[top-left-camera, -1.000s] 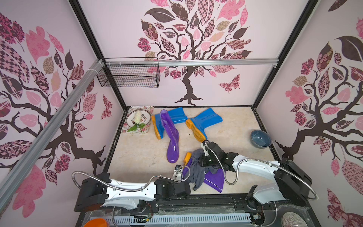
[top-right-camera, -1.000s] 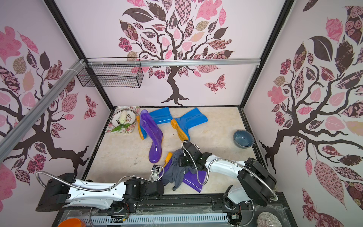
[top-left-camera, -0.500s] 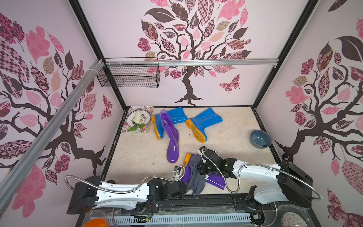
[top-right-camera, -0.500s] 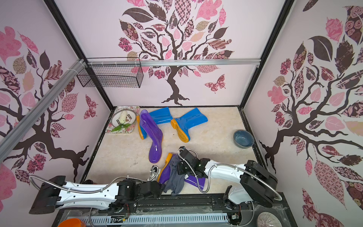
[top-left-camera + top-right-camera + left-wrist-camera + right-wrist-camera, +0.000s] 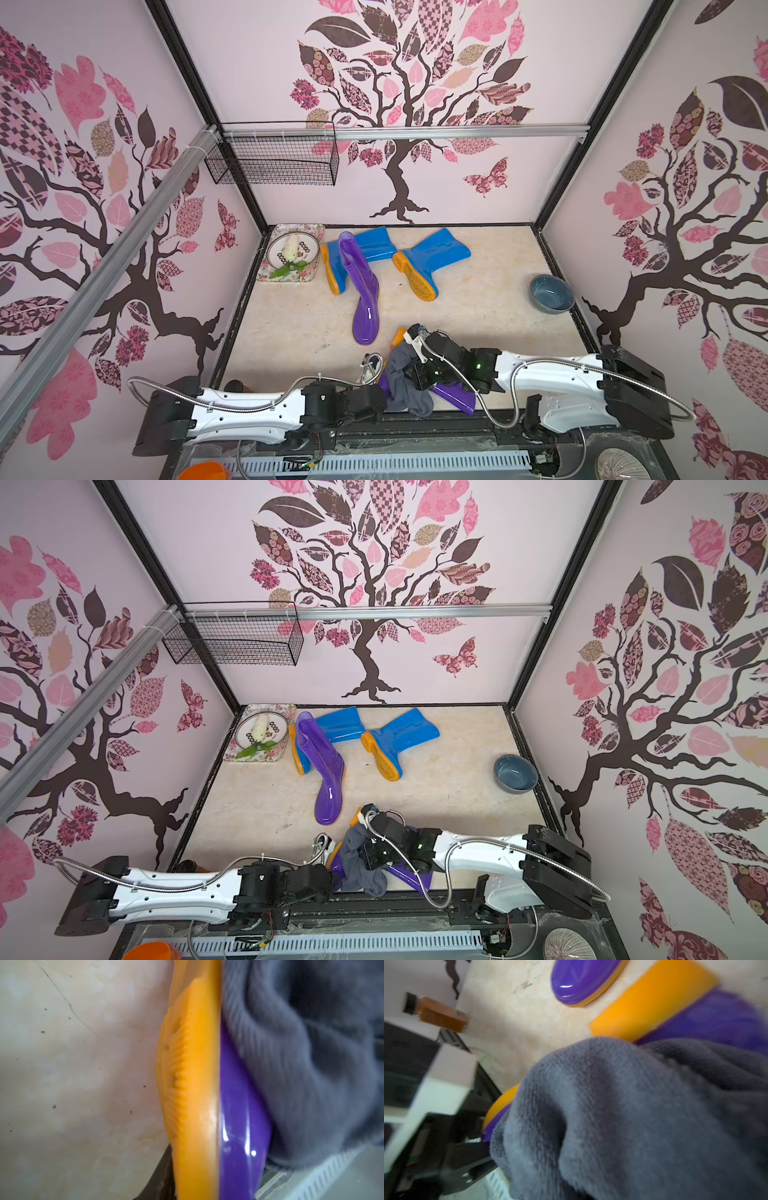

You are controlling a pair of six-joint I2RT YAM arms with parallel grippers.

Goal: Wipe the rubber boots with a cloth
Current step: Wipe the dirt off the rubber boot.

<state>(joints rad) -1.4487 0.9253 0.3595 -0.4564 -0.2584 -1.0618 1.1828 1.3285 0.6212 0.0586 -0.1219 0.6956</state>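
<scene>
Beige tabletop: cloth bunched around right fingers, over purple boot.

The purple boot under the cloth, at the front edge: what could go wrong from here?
1. The near purple boot lies on its side at the front edge of the floor; a wiping stroke toward the front could push it off.
2. The cloth is bunched and reaches that edge, so it may snag there or wipe little.
3. The upright purple boot stands close behind; a wide sweep could topple it.
</scene>
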